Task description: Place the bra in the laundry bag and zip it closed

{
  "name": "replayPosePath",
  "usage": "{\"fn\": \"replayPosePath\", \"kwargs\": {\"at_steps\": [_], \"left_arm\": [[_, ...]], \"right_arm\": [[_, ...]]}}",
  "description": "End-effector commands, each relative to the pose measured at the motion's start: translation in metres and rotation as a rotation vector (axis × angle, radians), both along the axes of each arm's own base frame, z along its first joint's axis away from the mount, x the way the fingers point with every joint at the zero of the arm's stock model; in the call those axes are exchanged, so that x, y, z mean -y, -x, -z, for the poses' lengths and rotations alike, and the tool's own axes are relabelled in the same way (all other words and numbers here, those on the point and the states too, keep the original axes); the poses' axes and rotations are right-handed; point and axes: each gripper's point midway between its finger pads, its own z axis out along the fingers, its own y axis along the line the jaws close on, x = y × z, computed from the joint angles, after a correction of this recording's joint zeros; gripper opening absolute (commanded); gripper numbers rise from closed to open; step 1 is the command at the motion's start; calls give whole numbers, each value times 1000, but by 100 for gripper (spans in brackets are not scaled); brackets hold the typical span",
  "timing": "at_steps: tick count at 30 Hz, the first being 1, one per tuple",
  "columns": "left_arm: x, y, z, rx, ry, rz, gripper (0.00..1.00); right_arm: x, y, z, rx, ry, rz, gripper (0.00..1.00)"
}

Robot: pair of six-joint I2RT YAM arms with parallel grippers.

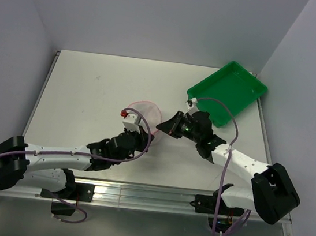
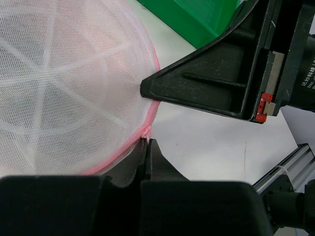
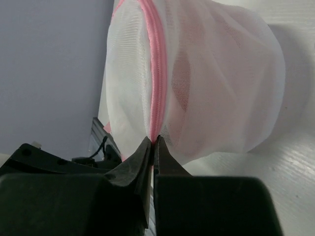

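The laundry bag [image 1: 147, 109] is a small round white mesh pouch with a pink zip rim, lying mid-table. In the left wrist view the laundry bag [image 2: 64, 83] fills the upper left. My left gripper [image 2: 147, 142] is shut on the small pink zip tab at the rim. In the right wrist view the laundry bag [image 3: 206, 78] stands on edge. My right gripper [image 3: 153, 141] is shut on its pink zip rim. A pink shape, the bra [image 3: 179, 81], shows faintly through the mesh. In the top view both the left gripper [image 1: 144, 132] and the right gripper [image 1: 160, 127] meet at the bag's near right edge.
A green tray [image 1: 226, 92] sits at the back right, close behind the right arm, and shows in the left wrist view [image 2: 197, 19]. The right gripper's black finger [image 2: 206, 88] reaches in just above my left fingers. Walls stand on three sides.
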Motion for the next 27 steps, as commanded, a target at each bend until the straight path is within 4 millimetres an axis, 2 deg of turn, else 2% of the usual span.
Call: {"fn": "replayPosePath", "kwargs": {"at_steps": [1, 5, 9, 11, 12, 14, 15, 17, 18, 19, 20, 21, 22, 23, 24, 26, 27], "left_arm": [[-4, -7, -30, 44, 62, 6, 0], [-26, -11, -27, 26, 63, -13, 0], [-58, -18, -11, -2, 21, -77, 0], [-70, -19, -13, -2, 26, -101, 0], [-78, -19, -4, -16, 5, -115, 0], [-82, -16, -7, -9, 25, -117, 0], [-81, -15, -8, -7, 36, -112, 0], [-77, -14, -9, -10, 50, -94, 0], [-75, -14, -10, -9, 55, -85, 0], [-69, -14, -11, -11, 64, -67, 0], [-66, -14, -12, -14, 73, -58, 0], [-62, -13, -14, -13, 86, -44, 0], [-55, -13, -20, -5, 115, -18, 0], [-51, -13, -16, -18, 115, -12, 0], [-47, -14, -18, -18, 125, -5, 0], [-38, -15, -21, -19, 154, 15, 0], [-35, -16, -23, -17, 165, 19, 0]], "right_arm": [[-4, -23, -26, 85, -12, 41, 0], [9, -42, -23, 86, 23, 74, 0], [16, -57, -25, 92, 28, 61, 0], [13, -61, -27, 103, 40, 11, 0], [12, -63, -26, 105, 52, 2, 0], [9, -70, -25, 107, 85, -30, 0], [6, -74, -32, 123, 87, -41, 0], [3, -79, -25, 111, 115, -67, 0], [0, -86, -31, 122, 120, -68, 0], [2, -87, -22, 95, 151, -72, 0], [2, -89, -22, 91, 159, -65, 1], [2, -89, -22, 90, 159, -64, 5], [4, -86, -23, 89, 154, -54, 23], [5, -84, -23, 87, 155, -44, 35], [8, -80, -17, 77, 161, -28, 50], [11, -69, -22, 90, 154, -16, 61], [16, -62, -13, 71, 157, 2, 66]]}}
